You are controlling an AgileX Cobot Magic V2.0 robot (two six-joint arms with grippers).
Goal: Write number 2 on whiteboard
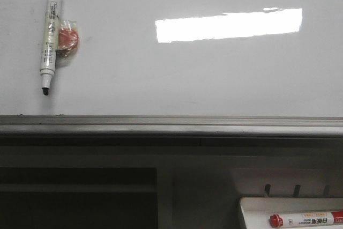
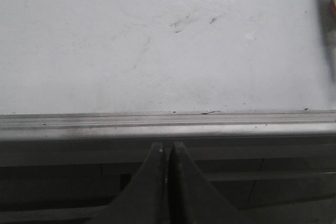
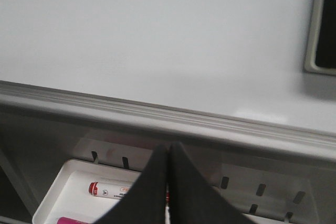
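The whiteboard [image 1: 177,73] fills the upper front view, glossy white with a grey metal bottom rail [image 1: 171,124]. No number 2 shows on it. A white marker with a black tip [image 1: 49,38] hangs on the board at the upper left, next to a small red piece in clear wrap [image 1: 68,37]. My left gripper [image 2: 167,150] is shut and empty, below the rail [image 2: 168,127]. My right gripper [image 3: 168,153] is shut and empty, above a white tray [image 3: 63,182] holding a red-capped marker [image 3: 107,189]. Neither gripper shows in the front view.
The white tray [image 1: 254,207] with the red-capped marker [image 1: 305,220] sits at the lower right under the rail. A pink marker end [image 3: 71,220] lies in the tray. A dark framed panel [image 3: 323,24] borders the board. A bright light glare [image 1: 228,25] reflects on the board.
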